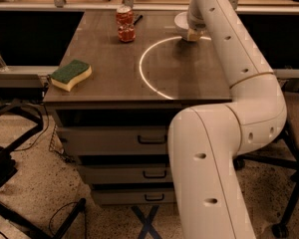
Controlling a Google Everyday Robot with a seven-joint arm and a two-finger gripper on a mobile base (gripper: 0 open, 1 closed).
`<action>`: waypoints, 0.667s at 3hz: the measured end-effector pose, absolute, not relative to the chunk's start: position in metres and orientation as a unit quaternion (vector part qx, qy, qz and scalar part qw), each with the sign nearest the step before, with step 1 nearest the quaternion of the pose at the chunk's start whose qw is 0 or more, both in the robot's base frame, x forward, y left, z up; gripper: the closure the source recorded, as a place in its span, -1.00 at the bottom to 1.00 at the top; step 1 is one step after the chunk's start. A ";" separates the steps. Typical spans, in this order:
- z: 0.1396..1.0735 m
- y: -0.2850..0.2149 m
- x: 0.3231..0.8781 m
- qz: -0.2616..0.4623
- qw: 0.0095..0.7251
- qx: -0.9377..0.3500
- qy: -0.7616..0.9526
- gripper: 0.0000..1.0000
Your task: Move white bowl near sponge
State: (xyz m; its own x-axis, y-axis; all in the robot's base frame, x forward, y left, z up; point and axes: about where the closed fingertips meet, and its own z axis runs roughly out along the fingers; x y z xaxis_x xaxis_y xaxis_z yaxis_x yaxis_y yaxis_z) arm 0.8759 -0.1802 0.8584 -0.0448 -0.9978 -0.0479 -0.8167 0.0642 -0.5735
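Note:
The white bowl (181, 20) sits at the far right of the tabletop, partly hidden behind my gripper; its left half shows. My gripper (191, 34) is right at the bowl's near side, low over the table. The sponge (71, 74), yellow with a dark green top, lies at the table's front left corner, far from the bowl and gripper.
A red soda can (125, 24) stands at the back middle of the table (114, 59), with a dark pen-like object (137, 19) beside it. A bright ring of light (154, 68) lies on the tabletop. Drawers (149, 139) are below. My arm spans the table's right side.

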 end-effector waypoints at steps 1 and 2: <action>0.856 -0.180 0.876 -0.201 0.224 -0.654 0.694 1.00; 0.856 -0.180 0.877 -0.201 0.224 -0.654 0.694 1.00</action>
